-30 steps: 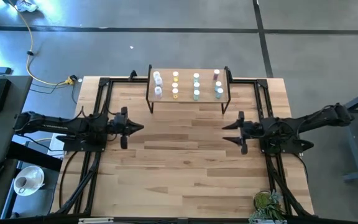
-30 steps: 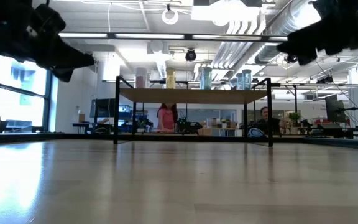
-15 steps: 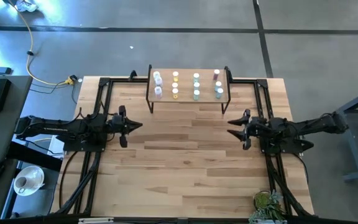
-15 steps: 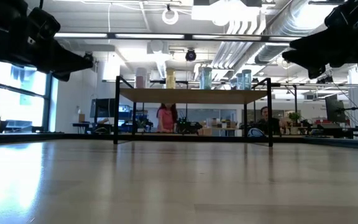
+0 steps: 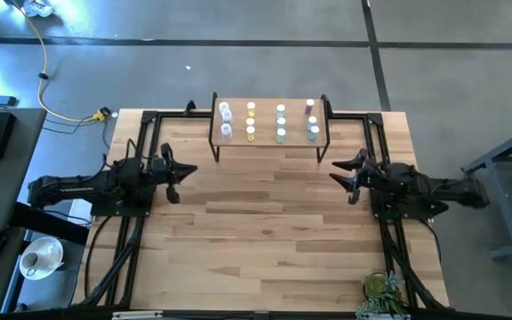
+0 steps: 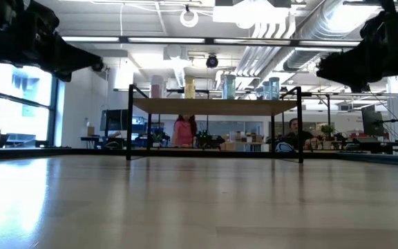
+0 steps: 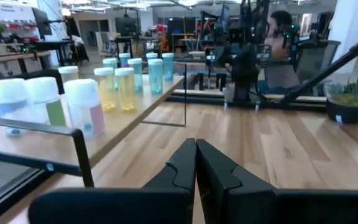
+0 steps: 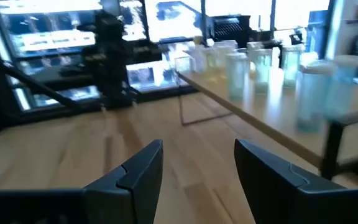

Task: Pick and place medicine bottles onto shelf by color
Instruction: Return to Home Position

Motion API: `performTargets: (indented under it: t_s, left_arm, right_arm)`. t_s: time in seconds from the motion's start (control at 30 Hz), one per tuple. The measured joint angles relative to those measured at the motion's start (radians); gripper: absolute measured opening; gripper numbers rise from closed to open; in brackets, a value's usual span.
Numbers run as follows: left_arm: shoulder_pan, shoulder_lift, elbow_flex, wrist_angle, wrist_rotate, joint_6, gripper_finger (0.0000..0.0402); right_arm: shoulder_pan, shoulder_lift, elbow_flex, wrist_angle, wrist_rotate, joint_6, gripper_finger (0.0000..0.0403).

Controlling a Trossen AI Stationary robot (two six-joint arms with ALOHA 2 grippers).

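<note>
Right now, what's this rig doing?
Nothing is being handled. The medicine bottles all stand on the shelf at the far edge of the table. They are grouped by color: white at the left arm's end, then yellow, then blue-teal, with one pink at the right arm's end. The left gripper is shut and empty, and the right gripper is open and empty. Each arm is at its own side of the table, clear of the shelf.

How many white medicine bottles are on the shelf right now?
3, all at the left end of the shelf: one white bottle, another, a third. None looks hidden.
</note>
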Motion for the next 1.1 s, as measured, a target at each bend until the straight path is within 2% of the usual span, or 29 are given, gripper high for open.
performTargets:
  t_s: [0.17, 0.43, 0.83, 0.97, 1.1]
  left_arm:
    - [0.000, -0.079, -0.002, -0.063, 0.002, 0.000, 0.0000]
    - [0.000, -0.132, -0.043, -0.044, -0.003, -0.004, 0.0000]
    - [0.000, -0.131, -0.043, -0.043, -0.026, 0.147, 0.0000]
    - [0.000, -0.130, -0.043, -0.043, -0.026, 0.157, 0.0000]
    - [0.000, -0.130, -0.043, -0.043, -0.026, 0.147, 0.0000]
  right_arm:
    - [-0.065, 0.001, 0.000, -0.011, -0.065, -0.011, 0.0190]
    - [-0.161, 0.002, 0.000, -0.020, -0.129, -0.031, 0.0190]
    - [-0.181, 0.004, 0.000, -0.020, -0.129, -0.065, 0.0190]
    - [-0.181, 0.004, 0.000, -0.017, -0.085, -0.141, 0.0190]
    - [-0.181, 0.004, 0.000, -0.017, -0.080, -0.142, 0.0190]
